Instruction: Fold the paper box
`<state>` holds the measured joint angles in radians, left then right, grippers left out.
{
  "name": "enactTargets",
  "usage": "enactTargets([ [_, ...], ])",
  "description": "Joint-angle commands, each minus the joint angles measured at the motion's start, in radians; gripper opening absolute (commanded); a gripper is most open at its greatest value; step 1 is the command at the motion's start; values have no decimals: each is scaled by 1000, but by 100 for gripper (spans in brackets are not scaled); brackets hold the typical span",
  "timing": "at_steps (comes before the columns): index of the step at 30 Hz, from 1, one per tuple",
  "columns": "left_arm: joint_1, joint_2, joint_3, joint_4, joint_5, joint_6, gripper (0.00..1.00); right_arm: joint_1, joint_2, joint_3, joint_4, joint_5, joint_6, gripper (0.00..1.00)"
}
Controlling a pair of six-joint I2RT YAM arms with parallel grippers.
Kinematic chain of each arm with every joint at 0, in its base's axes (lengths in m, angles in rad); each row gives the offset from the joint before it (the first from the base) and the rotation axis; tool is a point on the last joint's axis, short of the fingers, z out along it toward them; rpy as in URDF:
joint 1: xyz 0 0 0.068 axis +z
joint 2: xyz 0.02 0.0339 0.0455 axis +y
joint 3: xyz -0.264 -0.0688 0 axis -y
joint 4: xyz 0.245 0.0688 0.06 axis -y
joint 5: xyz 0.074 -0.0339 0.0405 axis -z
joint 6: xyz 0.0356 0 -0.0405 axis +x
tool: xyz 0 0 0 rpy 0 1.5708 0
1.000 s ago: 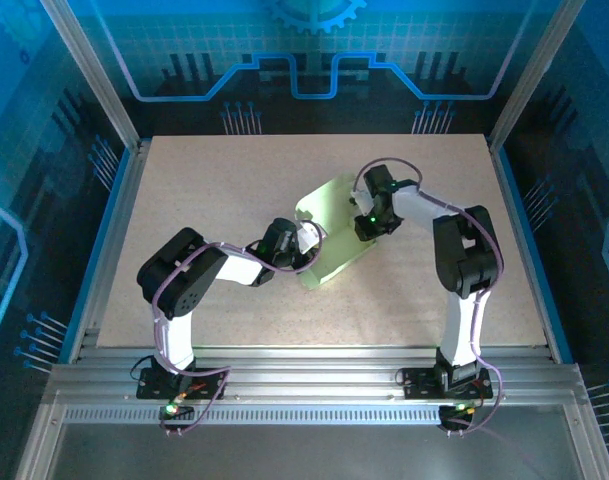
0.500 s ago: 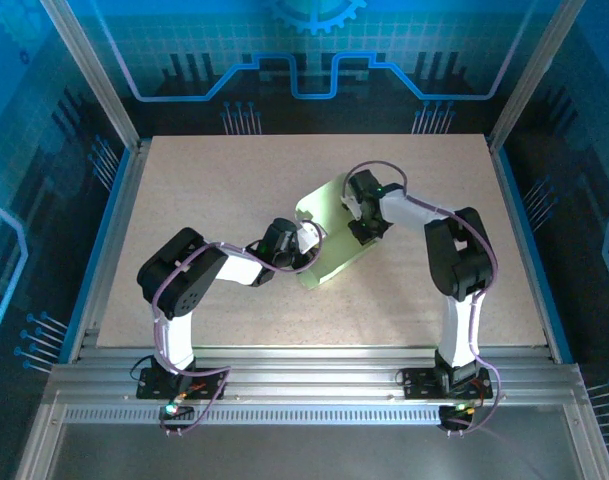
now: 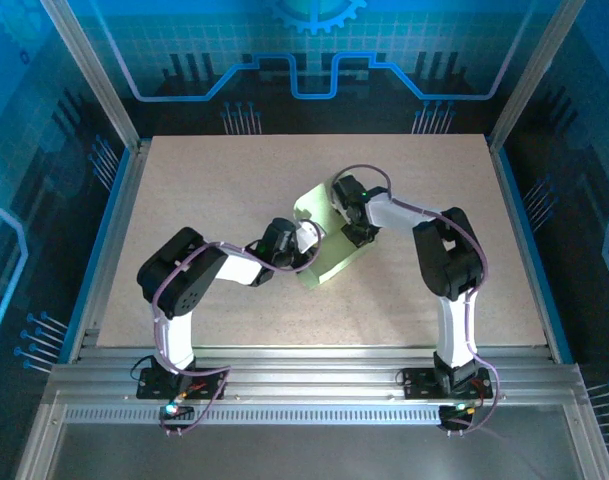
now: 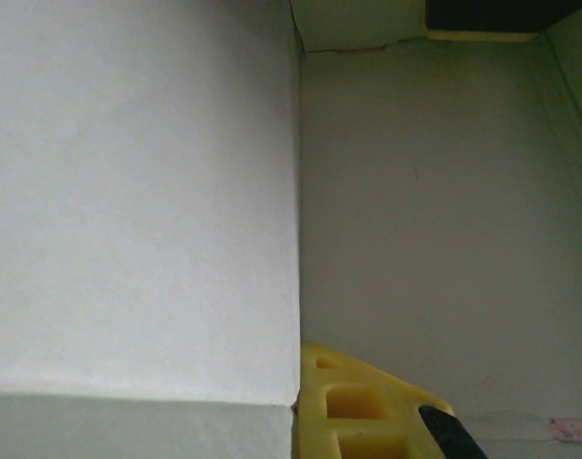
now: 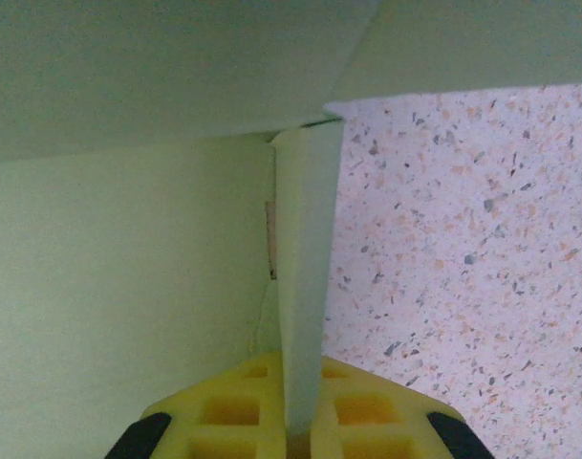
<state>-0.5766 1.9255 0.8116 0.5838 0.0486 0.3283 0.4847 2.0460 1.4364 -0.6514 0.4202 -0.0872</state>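
The paper box (image 3: 331,262) is pale green card, partly folded, standing in the middle of the table between both arms. My left gripper (image 3: 310,240) reaches in from the left and is shut on a wall of the paper box (image 4: 138,191); one yellow finger (image 4: 359,413) presses against the wall's edge and the other is hidden behind the card. My right gripper (image 3: 356,230) comes in from the right and is shut on an upright flap (image 5: 305,287), which runs edge-on between its two yellow pads (image 5: 228,411).
The speckled beige table (image 3: 214,180) has open room on all sides of the box. Blue-lit glass walls and an aluminium frame (image 3: 94,90) enclose it. Bare tabletop (image 5: 463,239) lies right of the held flap.
The right gripper has turned in place and closed on the flap. The box's right side has been pushed inward, so it looks narrower. The left arm held still.
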Motion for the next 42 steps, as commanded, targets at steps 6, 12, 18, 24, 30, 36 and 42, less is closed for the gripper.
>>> enactTargets([
  [6, 17, 11, -43, -90, 52, -30, 6, 22, 69, -31, -24, 56, -27, 0],
  [12, 15, 24, -33, -101, 54, -23, 6, -41, -16, -2, -21, -217, 4, 21],
  [18, 13, 32, -14, -125, 74, -12, 7, -95, -64, 15, 15, -401, 56, 28],
  [24, 7, 44, -11, -139, 56, 8, 6, -120, -82, 14, 29, -429, 84, 30],
  [30, 6, 48, -5, -145, 51, 14, 6, -120, -61, 15, 22, -378, 83, 23],
  [36, 6, 44, -5, -148, 51, 11, 6, -94, -27, 8, 13, -277, 59, 0],
  [42, 5, 38, -8, -142, 53, 5, 6, -45, -5, 1, -16, -183, 51, 0],
])
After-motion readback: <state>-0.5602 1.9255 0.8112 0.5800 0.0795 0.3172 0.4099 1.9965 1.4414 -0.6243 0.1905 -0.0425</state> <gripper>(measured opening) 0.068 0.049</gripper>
